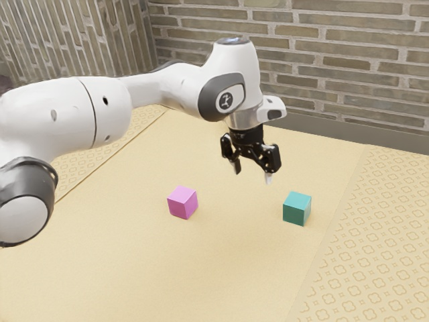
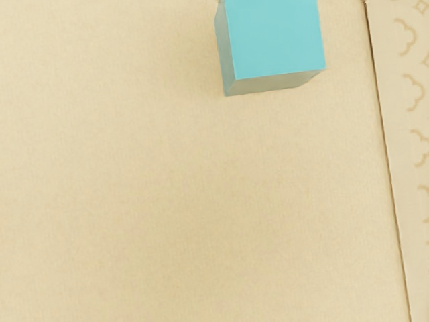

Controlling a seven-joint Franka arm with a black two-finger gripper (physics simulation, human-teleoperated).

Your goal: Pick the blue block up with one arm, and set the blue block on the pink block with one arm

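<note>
Stretching behind everything, a brick wall (image 1: 335, 60) backed a tan table (image 1: 167, 275) edged with a patterned border (image 1: 375, 255). The white Franka arm (image 1: 120, 107) came in from the exterior view's left and hung over the table's middle. Its black gripper (image 1: 252, 174) pointed down, fingers spread and holding nothing, above the bare surface between the two cubes. The blue block (image 1: 297, 208) sat on the table toward the exterior view's right, lower than the gripper and untouched. The pink block (image 1: 182, 202) rested well apart from it, toward the left. In the wrist view the blue block (image 2: 271, 43) lay near the border (image 2: 409, 134).
</note>
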